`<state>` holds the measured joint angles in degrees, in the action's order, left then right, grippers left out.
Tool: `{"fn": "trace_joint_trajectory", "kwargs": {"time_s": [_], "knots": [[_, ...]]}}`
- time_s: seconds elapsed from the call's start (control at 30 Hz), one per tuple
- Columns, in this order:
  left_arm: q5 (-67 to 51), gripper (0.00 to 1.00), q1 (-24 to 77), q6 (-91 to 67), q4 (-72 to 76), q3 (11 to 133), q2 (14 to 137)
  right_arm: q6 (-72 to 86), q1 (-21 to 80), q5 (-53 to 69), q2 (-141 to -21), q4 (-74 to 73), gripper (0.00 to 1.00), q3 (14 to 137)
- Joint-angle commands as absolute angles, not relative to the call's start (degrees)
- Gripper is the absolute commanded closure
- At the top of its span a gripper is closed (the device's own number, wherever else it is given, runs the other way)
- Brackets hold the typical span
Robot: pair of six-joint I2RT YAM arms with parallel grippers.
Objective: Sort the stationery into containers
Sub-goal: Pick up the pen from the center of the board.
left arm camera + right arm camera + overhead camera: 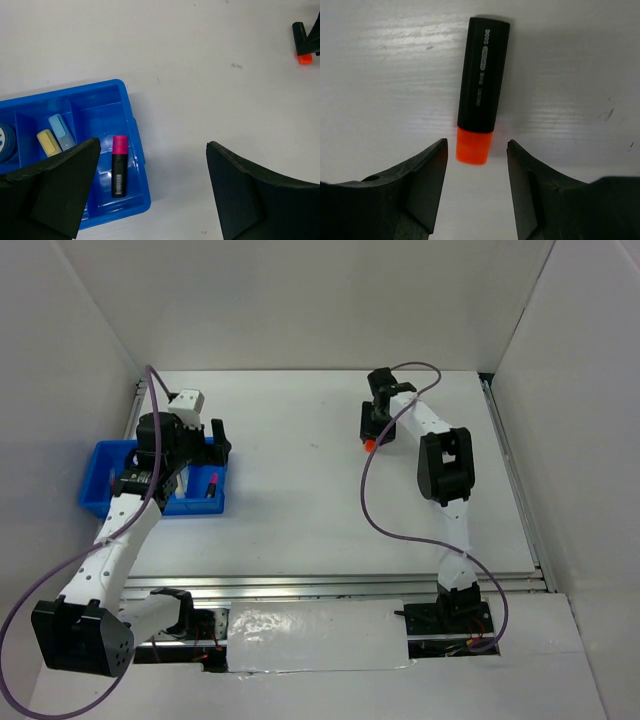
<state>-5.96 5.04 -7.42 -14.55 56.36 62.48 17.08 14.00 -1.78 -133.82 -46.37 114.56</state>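
- Top external: the blue tray (95,490) sat at the surface's (300,520) left edge. The orange-black marker (369,443) lay right of centre.
- Left wrist: the left gripper (152,150) was spread wide. The pink marker (119,172) lay lengthwise in a tray compartment, cap toward the far edge.
- Right wrist: the right gripper (476,150) was spread astride the orange cap without touching it. The marker's black body pointed away from the gripper.

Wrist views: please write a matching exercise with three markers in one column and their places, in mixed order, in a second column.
1 pink marker
2 orange-black marker
3 pale yellow marker

a on the table, between the right gripper's fingers
b blue tray, end compartment
c blue tray, beside the light blue marker

Pairs: 1-b, 2-a, 3-c
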Motion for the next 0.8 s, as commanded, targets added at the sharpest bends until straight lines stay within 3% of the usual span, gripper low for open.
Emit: {"fn": "trace_joint_trajectory", "kwargs": {"time_s": [0.0, 0.17, 0.33, 0.47, 0.5, 0.6, 0.77], "knots": [[-3.52, 0.01, 5.54, -6.07, -13.18, 56.51, 61.7, 18.81, 13.8, -3.87, -135.96, -47.11, 0.42, 119.79], [-2.99, 0.01, 5.54, -5.45, -13.89, 56.51, 61.96, 17.67, 13.97, -3.08, -138.95, -47.02, 0.44, 121.81], [-2.73, 0.01, 5.62, -3.69, -14.41, 57.13, 62.58, 11.52, 14.32, 1.4, -140.1, -48.69, 0.55, 123.4], [-4.13, 0.01, 5.54, -1.23, -16.78, 59.06, 64.42, 8.09, 14.94, 2.98, -139.04, -50.79, 0.7, 122.7], [-5.0, 0.01, 5.45, -0.97, -17.31, 59.24, 64.95, 6.43, 14.94, 3.42, -138.52, -51.24, 0.79, 121.91], [-11.04, 0.01, 4.84, 2.81, -17.49, 58.1, 64.69, 3.27, 14.85, 6.31, -136.68, -51.94, 0.92, 117.19], [-25.37, 0.02, 4.66, 8.78, -11.44, 50.65, 59.86, -1.73, 15.11, 16.67, -127.63, -50.27, 1.0, 105.06]]}}
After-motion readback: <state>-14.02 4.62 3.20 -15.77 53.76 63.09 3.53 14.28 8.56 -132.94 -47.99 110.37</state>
